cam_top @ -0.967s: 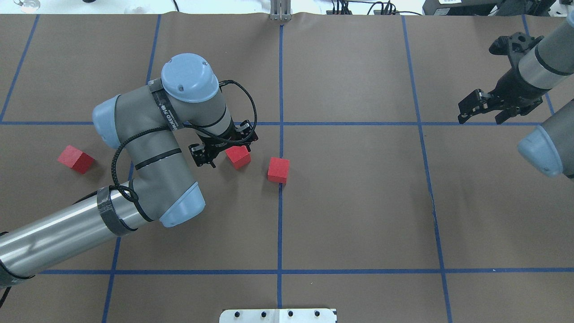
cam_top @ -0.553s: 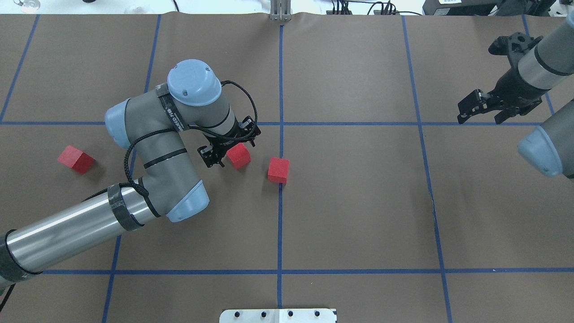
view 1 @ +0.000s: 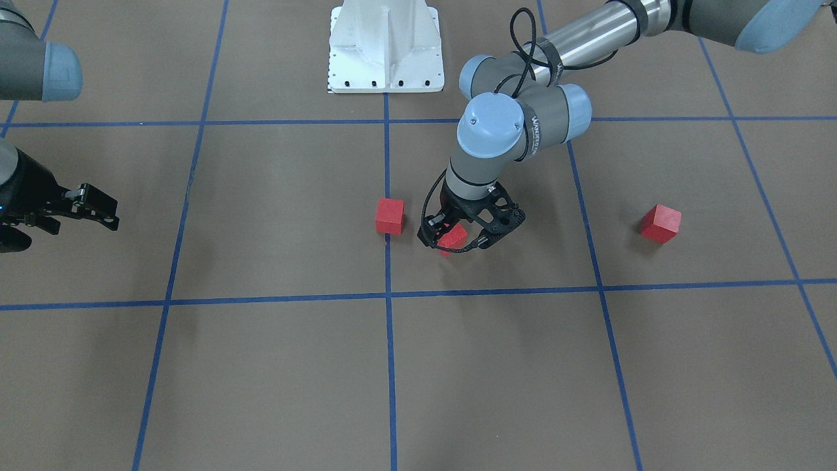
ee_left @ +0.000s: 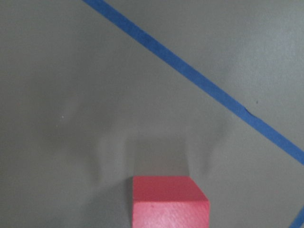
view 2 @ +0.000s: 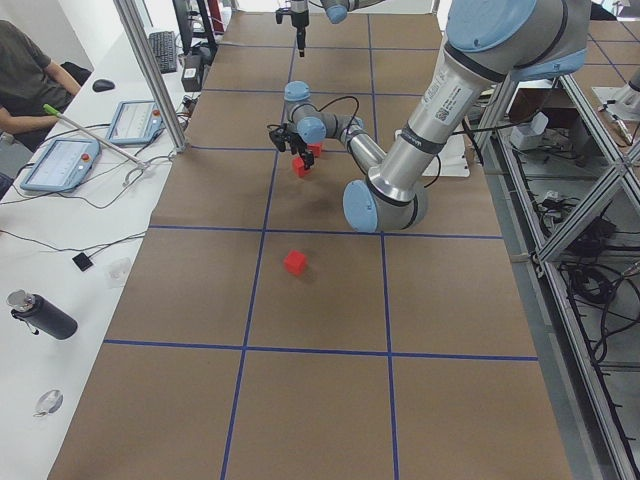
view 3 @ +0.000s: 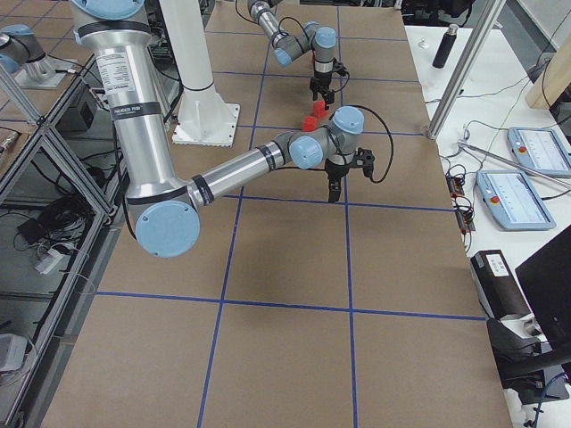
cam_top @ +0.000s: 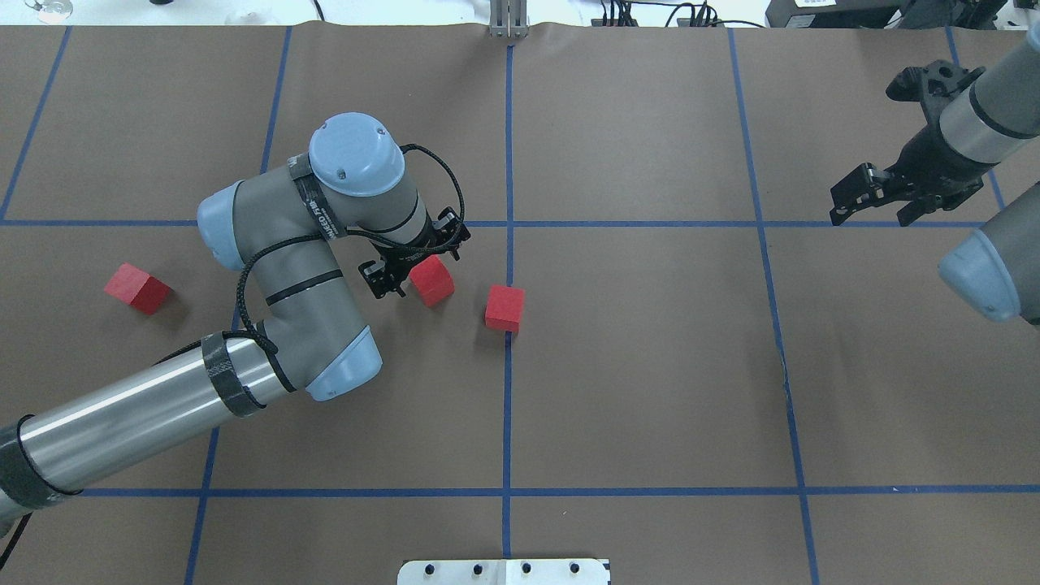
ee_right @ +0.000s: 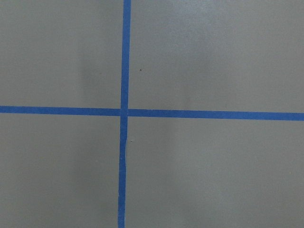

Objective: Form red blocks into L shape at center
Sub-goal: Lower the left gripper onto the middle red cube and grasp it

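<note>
Left arm crooked, fingers astride red block.

My left tool hides part of the red block beneath it; my wrist view cuts that block off at its bottom edge.

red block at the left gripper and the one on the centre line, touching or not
Apart. The overhead view shows bare brown surface between the middle block, at the left gripper, and the block on the centre line.
</note>
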Robot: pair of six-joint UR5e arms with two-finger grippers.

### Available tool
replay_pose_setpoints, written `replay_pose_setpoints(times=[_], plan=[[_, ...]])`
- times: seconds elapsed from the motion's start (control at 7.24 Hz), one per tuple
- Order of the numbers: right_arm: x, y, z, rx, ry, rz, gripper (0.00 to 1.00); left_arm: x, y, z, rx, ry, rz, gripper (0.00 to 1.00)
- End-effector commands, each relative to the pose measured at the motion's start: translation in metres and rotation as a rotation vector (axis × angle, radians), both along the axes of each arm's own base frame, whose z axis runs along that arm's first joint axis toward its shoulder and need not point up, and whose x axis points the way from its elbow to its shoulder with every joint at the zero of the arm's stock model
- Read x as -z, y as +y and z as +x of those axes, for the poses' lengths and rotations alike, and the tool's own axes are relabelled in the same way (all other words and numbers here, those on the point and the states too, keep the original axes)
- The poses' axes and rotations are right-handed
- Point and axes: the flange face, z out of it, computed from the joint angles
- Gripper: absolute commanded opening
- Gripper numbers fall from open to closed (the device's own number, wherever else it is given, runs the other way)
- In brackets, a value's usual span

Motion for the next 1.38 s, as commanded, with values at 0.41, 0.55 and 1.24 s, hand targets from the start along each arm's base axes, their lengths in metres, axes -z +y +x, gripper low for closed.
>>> replay_pose_setpoints(times=[0.41, 0.55, 1.24], plan=[[-0.002, 0.0, -0.001, 0.003, 0.002, -0.003, 1.0, -0.007, 0.001, 0.008, -0.008, -0.015, -0.001, 0.96], [-0.004, -0.001, -0.001, 0.002, 0.004, -0.006, 1.0, -0.009, -0.002, 0.01, 0.004, -0.027, 0.016, 0.95], [-0.006, -0.001, -0.002, 0.002, 0.006, -0.01, 1.0, 0.01, -0.008, 0.009, 0.005, -0.005, 0.038, 0.0]])
